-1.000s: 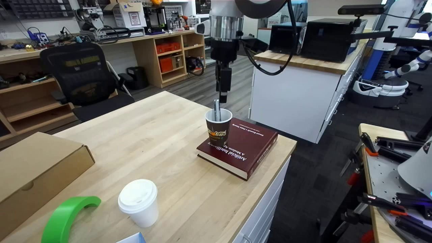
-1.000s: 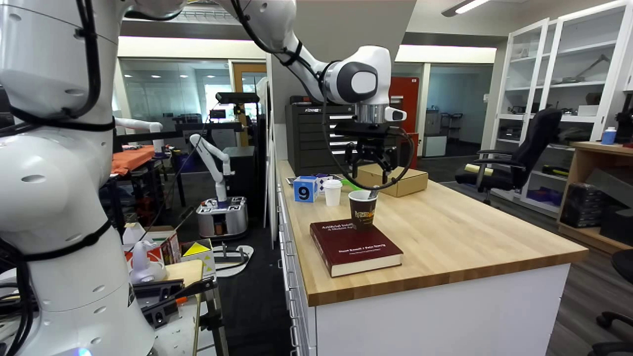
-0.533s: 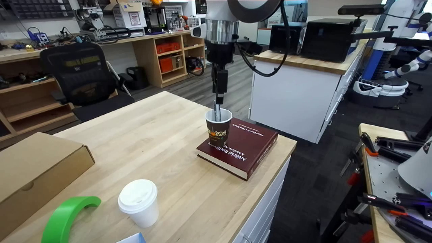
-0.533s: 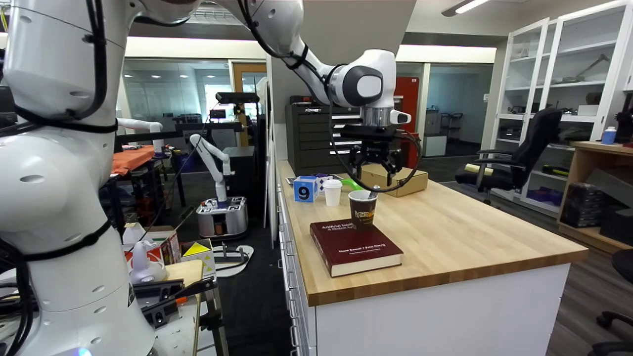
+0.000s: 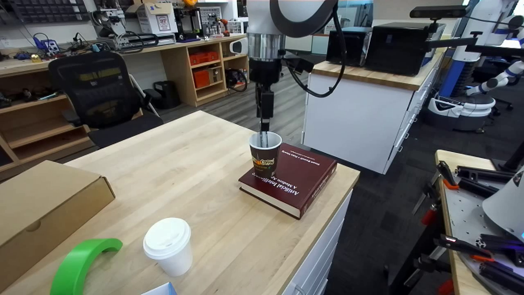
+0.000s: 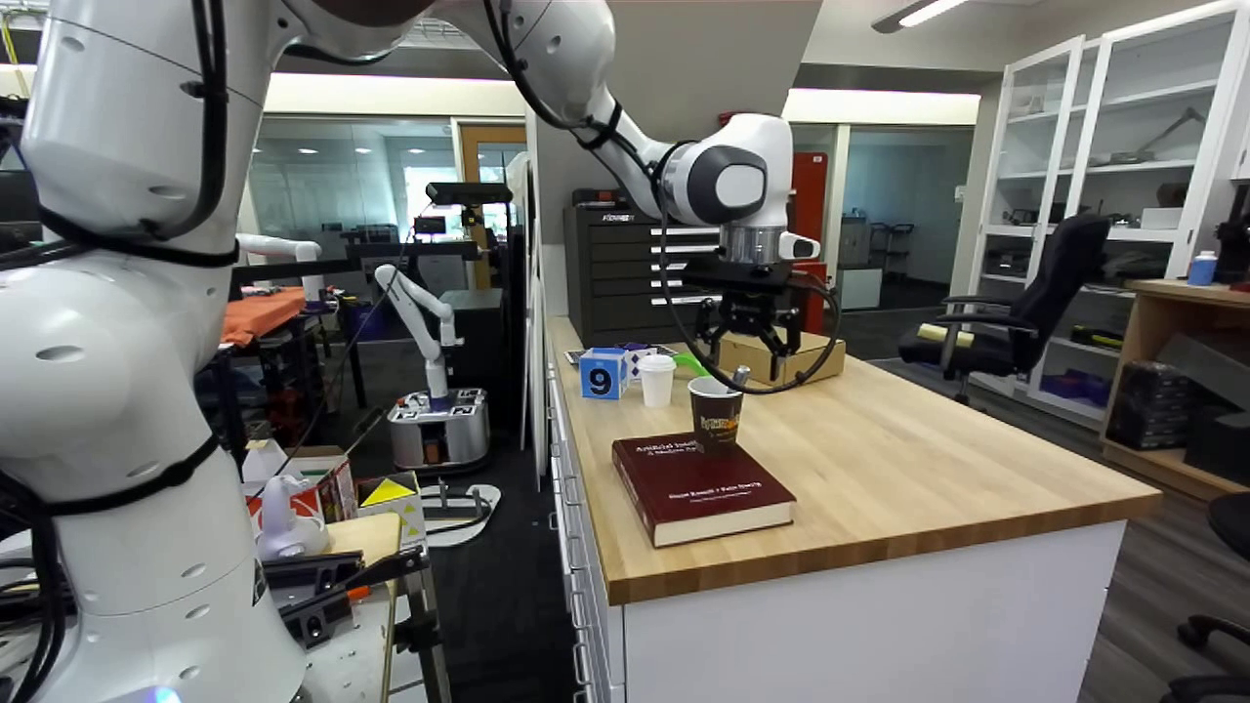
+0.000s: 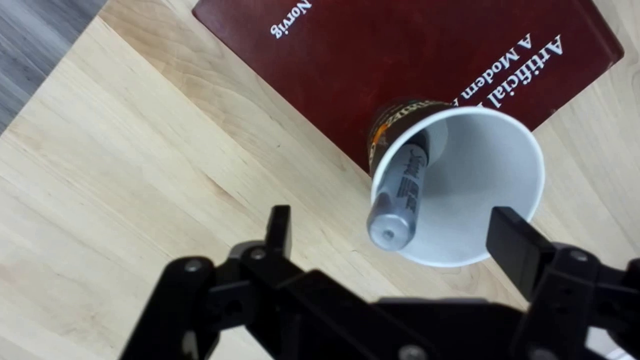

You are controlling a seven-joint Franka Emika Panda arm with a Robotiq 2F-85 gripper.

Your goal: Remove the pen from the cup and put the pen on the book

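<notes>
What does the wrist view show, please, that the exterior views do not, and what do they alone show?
Only the wrist view shows printing along the pen. Only the exterior views show the cardboard box, the green arch and the black office chair. Both kinds of view share the pen in the cup, the cup on the maroon book, the wooden table and the open gripper above.

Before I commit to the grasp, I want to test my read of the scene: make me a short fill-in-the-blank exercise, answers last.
The silver-grey cylindrical pen sits inside the dark-brown printed paper ____.
The black two-fingered hand is not shut but ____.
The title on the thick maroon hardcover book starts with the word ____.
The blue cube bears the black numeral ____.
Missing words: cup; open; Artificial; 9.
</notes>
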